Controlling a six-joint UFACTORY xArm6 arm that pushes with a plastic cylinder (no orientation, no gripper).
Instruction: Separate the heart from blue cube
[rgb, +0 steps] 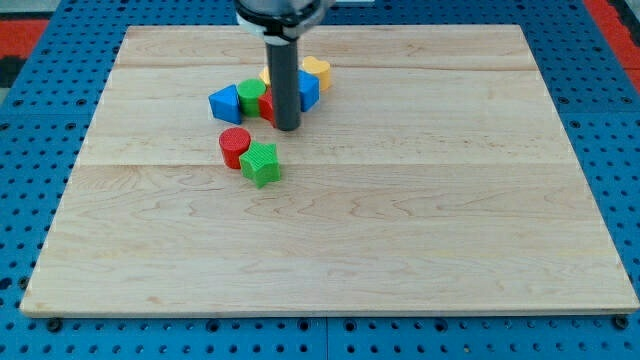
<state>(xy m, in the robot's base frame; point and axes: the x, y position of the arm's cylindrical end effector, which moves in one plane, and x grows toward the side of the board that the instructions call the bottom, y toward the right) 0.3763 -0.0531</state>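
Note:
The blue cube sits in a tight cluster near the view's top centre. A yellow block, apparently the heart, touches the cube's top right side. A second yellow block peeks out behind the rod, its shape hidden. My tip rests on the board at the cluster's lower edge, just left of and below the blue cube. It is against a red block that is largely hidden by the rod.
A green round block and a blue triangle make up the cluster's left side. A red cylinder and a green star sit together just below the cluster. The wooden board lies on a blue pegboard.

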